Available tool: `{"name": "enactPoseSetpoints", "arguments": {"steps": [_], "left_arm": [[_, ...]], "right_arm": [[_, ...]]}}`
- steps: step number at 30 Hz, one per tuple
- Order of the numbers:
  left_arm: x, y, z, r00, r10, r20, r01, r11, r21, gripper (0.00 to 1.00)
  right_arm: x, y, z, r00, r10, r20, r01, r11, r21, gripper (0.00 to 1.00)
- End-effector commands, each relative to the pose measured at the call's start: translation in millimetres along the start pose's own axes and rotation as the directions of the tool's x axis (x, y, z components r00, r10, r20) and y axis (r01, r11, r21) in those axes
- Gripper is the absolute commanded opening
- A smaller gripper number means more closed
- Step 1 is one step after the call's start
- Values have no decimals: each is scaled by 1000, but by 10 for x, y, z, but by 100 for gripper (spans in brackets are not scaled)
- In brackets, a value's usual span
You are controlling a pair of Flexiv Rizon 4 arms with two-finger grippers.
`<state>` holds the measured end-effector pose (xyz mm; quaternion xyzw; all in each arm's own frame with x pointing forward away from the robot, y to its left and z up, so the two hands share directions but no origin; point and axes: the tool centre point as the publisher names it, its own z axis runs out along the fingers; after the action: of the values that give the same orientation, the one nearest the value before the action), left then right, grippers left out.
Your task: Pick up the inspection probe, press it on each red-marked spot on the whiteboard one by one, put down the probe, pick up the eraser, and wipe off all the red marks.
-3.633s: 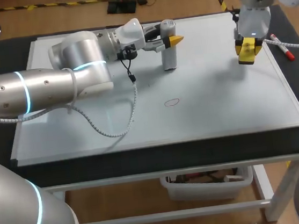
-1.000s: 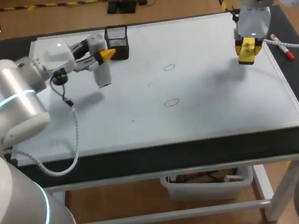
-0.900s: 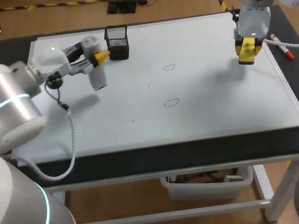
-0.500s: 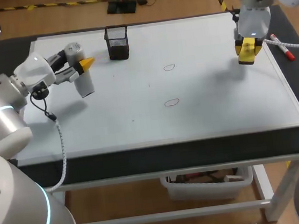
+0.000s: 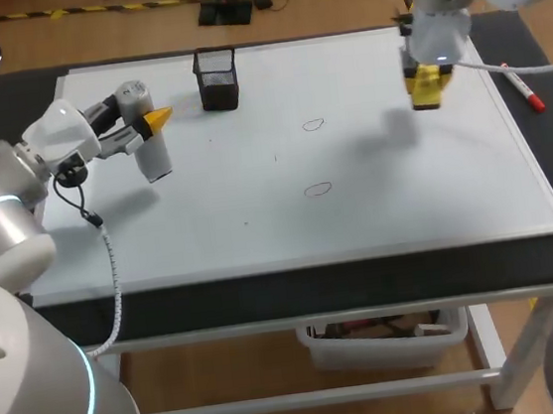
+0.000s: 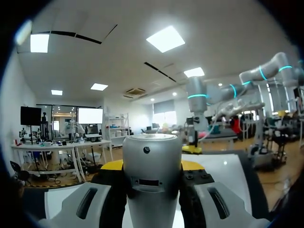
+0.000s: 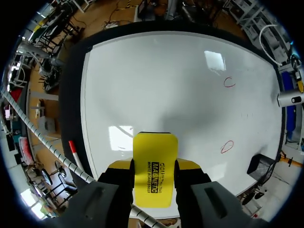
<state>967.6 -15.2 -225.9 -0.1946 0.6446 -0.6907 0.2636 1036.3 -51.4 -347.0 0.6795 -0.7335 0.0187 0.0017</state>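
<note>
Head view: the left pincer (image 5: 145, 122) clamps the inspection probe (image 5: 154, 156), a silver-grey cylinder slightly tilted over the whiteboard (image 5: 405, 192) at its left, near a black mesh holder (image 5: 216, 78). Over its far right, the right pincer (image 5: 426, 90) grips the yellow eraser (image 7: 155, 156). Two red ovals (image 5: 318, 189) mark the middle.

1. Whiteboard (image 5: 406, 202) lies on the surface (image 5: 266, 293).
2. Pen holder (image 5: 216, 78) stands near its far edge, left of middle; left hand (image 5: 152, 121) with the probe (image 5: 154, 156) is left of it.
3. Two marks (image 5: 313, 123) (image 5: 318, 189) lie mid-board, one behind the other.
4. Right hand (image 5: 426, 90) with the eraser (image 5: 426, 82) is above the far right part.
5. Marker (image 5: 526, 94) lies right of the board.
</note>
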Motion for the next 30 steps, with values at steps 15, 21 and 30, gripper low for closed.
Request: {"name": "enactPoseSetpoints", "arguments": {"steps": [15, 21, 30], "left_arm": [[10, -2, 13, 1000, 2, 7, -2, 1000, 4, 0], [10, -2, 13, 1000, 2, 7, -2, 1000, 4, 0], [10, -2, 13, 1000, 2, 7, -2, 1000, 4, 0]], "right_arm": [[-1494, 91, 101, 980, -195, -27, 195, 981, -2, 0], [-1767, 93, 255, 972, -230, -37, 229, 973, -29, 0], [-1978, 110, 418, 970, -241, -36, 239, 969, -62, 0]]}}
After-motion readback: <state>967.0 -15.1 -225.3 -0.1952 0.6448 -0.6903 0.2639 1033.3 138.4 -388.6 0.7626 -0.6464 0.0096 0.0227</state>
